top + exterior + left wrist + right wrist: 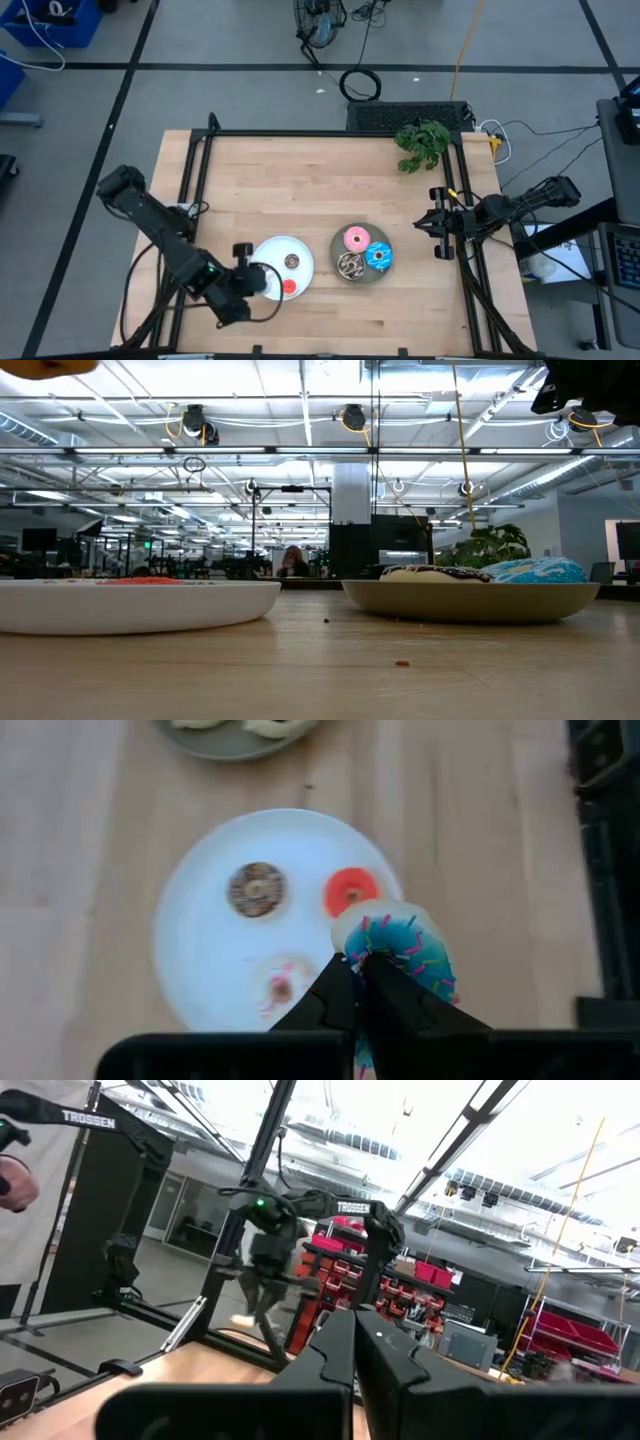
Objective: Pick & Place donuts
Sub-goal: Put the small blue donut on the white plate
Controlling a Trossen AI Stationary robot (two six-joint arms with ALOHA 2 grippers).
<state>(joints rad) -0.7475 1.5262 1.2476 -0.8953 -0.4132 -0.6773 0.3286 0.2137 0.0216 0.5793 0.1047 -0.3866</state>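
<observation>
My left gripper point(358, 963) is shut on a blue mini donut point(402, 948) with coloured sprinkles, over the near left part of the round white plate point(200, 950). On that plate lie a brown mini donut point(257, 888), a red one point(350, 892) and a white one point(283, 985). The grey plate point(362, 274) holds the pink point(355, 238), blue point(377, 256) and chocolate-brown point(349, 264) donuts. My right gripper point(432, 226) waits shut and empty at the table's right edge. My left gripper pinches the blue mini donut's ring on the side nearest the gripper point(372, 942), between its two fingers. The fingers come slanting down from the table's left side. The donut is held clear above the white plate, its sprinkled top up.
A green plant sprig point(422, 142) lies at the table's far right. The black frame rails point(200, 170) run along the table's edges. Bare wood lies between the plates and the far edge.
</observation>
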